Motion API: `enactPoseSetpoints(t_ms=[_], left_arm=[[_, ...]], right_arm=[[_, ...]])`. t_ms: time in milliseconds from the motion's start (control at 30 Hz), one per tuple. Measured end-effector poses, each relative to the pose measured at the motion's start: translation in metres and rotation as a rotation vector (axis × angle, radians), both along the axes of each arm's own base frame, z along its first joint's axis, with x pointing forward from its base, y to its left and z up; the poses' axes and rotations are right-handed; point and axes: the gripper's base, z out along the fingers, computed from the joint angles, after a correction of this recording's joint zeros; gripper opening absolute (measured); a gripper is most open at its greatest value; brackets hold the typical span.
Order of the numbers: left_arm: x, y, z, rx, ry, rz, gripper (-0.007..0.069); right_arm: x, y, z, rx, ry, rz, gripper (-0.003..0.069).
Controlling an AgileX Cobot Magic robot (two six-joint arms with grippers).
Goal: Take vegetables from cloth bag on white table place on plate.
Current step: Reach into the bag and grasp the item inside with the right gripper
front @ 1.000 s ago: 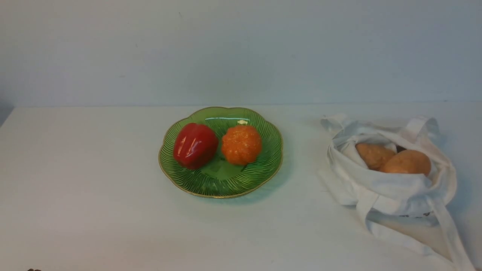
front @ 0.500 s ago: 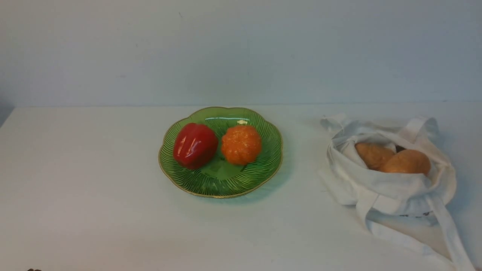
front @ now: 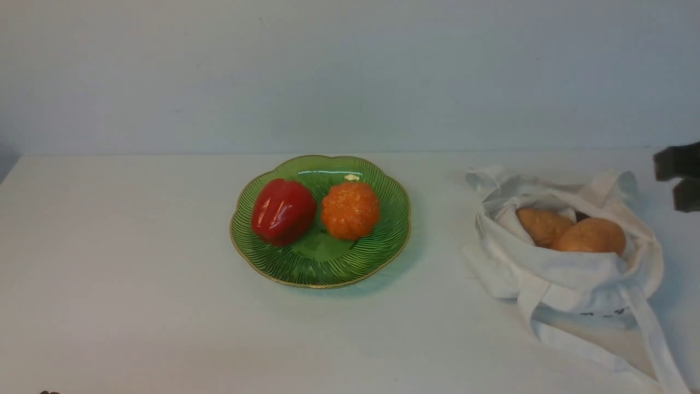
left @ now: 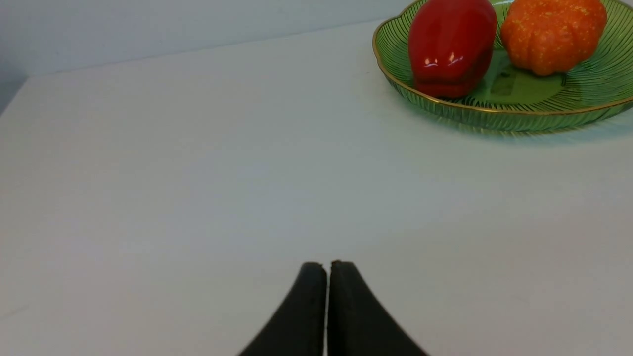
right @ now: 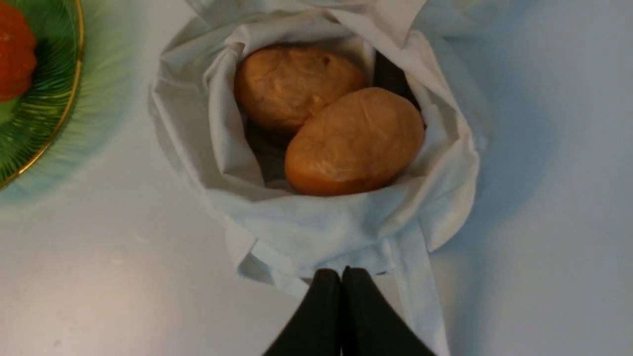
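Two tan-orange potato-like vegetables (front: 544,225) (front: 591,235) lie side by side in the open white cloth bag (front: 569,273) at the right of the white table (front: 136,273). The right wrist view looks down on them (right: 296,86) (right: 353,141) inside the bag (right: 336,222). My right gripper (right: 341,271) is shut and empty, held above the bag's edge; in the front view it (front: 681,179) shows at the right edge. The green plate (front: 328,273) stands mid-table. My left gripper (left: 326,263) is shut and empty, low over bare table, well short of the plate (left: 494,116).
A glossy red bell pepper (front: 283,210) and an orange ribbed pumpkin piece (front: 350,209) lie on the plate; its front part is bare. The bag's long straps (front: 651,339) trail toward the table's front right. A pale wall stands behind the table.
My right gripper has come into the front view at the right edge, above the bag. The plate, the bag and the vegetables have not moved.
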Motion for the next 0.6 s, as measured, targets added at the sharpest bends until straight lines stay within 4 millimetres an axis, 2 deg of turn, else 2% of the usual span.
enactPoseSetpoints(t_ms=[100,167,333,367,433,467,500,533,600], left_arm=[[0.000,0.000,0.000,0.000,0.000,0.000,-0.0008],[0.000,0.000,0.000,0.000,0.000,0.000,-0.0008],[0.000,0.000,0.000,0.000,0.000,0.000,-0.0008],[0.000,0.000,0.000,0.000,0.000,0.000,-0.0008],[0.000,0.000,0.000,0.000,0.000,0.000,-0.0008],[0.000,0.000,0.000,0.000,0.000,0.000,-0.0008],[0.000,0.000,0.000,0.000,0.000,0.000,-0.0008],[0.000,0.000,0.000,0.000,0.000,0.000,-0.0008],[0.000,0.000,0.000,0.000,0.000,0.000,-0.0008]], right_arm=[[0.020,0.001,-0.014,-0.006,0.037,-0.040,-0.0002],[0.035,0.001,-0.029,-0.016,0.064,-0.066,0.0035],[0.065,0.004,-0.057,-0.015,0.089,-0.092,0.0220],[0.066,0.004,-0.058,-0.015,0.090,-0.093,0.0230],[0.079,0.000,-0.066,0.004,0.098,-0.142,0.0370],[0.081,0.000,-0.068,0.005,0.104,-0.147,0.0382],[0.091,-0.005,-0.078,0.025,0.127,-0.193,0.0496],[0.092,-0.005,-0.077,0.029,0.124,-0.197,0.0517],[0.100,-0.006,-0.089,0.049,0.156,-0.219,0.0604]])
